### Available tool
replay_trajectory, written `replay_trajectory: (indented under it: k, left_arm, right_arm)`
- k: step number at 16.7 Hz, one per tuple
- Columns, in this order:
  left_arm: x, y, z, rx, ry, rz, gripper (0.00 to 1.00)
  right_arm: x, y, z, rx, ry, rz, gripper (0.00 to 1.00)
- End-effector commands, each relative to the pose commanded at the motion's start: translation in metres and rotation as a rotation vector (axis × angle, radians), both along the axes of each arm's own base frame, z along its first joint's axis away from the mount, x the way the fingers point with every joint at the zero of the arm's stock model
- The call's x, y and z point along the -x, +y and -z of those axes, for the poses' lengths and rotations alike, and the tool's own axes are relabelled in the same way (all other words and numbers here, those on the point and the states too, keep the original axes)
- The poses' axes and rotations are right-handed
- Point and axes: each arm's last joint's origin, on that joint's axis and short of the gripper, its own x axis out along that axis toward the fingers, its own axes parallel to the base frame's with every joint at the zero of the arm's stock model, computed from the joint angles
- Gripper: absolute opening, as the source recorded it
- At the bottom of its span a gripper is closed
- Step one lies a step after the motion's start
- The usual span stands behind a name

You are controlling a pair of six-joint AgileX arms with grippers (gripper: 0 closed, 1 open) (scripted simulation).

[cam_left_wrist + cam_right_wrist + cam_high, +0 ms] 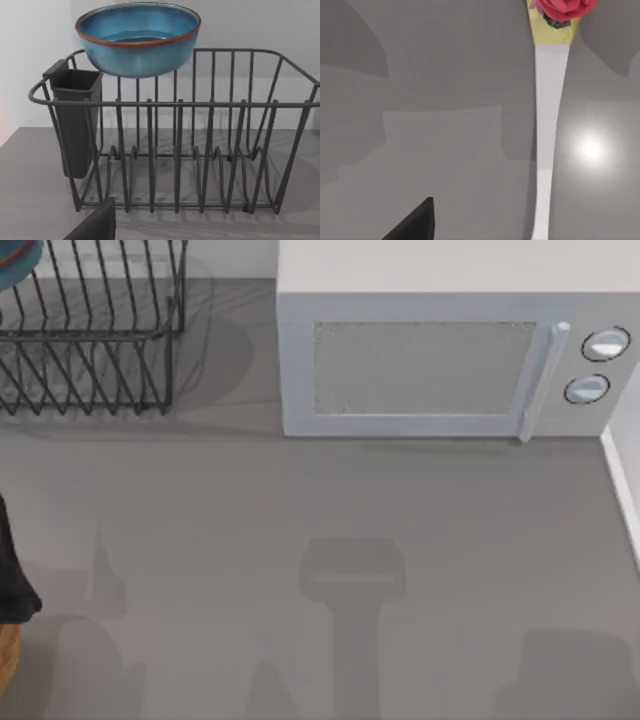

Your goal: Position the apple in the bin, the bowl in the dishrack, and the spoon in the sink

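1. Reference landmark: the dishrack (90, 330), standing on the surface (320, 540) just beside the white microwave (440, 350).

2. Bowl. The bowl (137, 37) sits at the height of the dishrack's top rail, at the rack's rear corner above the black utensil cup (75, 120). It is upright with the opening up. Whether it bears on the wires or hangs just clear of them cannot be told. Judgement: this placement is done or nearly done, since the bowl is within the rack's outline and nothing grips it.

3. Left arm. The left arm (15, 570) is at the surface's edge, well in front of the dishrack, between the rack and the bin (5, 660). The left gripper (95, 225) faces the rack's front bars from a standoff, which keeps it clear of the wires. Jaws: how far open cannot be told; nothing is seen in their hold.

4. Spoon. The spoon (547, 125) lies flat on the surface below the right gripper (415, 220), handle running lengthwise. Its place relative to the dishrack cannot be told. A red rose-shaped flower lies at its far end; it is not the apple. Jaws: state cannot be told; the spoon is not held.

5. Judgement: the spoon transfer is still outstanding.
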Motion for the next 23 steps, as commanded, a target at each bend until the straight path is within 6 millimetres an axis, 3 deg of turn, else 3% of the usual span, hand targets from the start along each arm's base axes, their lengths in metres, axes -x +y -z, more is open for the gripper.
replay_trajectory:
  k: [7,13,23]
  left_arm:
    - [0.000,0.000,0.000,0.000,0.000,0.000,1.00]
    - [0.000,0.000,0.000,0.000,0.000,0.000,1.00]
    - [0.000,0.000,0.000,0.000,0.000,0.000,1.00]
  right_arm:
    - [0.002,0.000,0.068,0.002,-0.006,0.000,1.00]
    - [0.003,0.001,0.075,0.001,-0.003,0.000,1.00]
    - [0.003,0.001,0.075,0.001,-0.003,0.000,0.25]
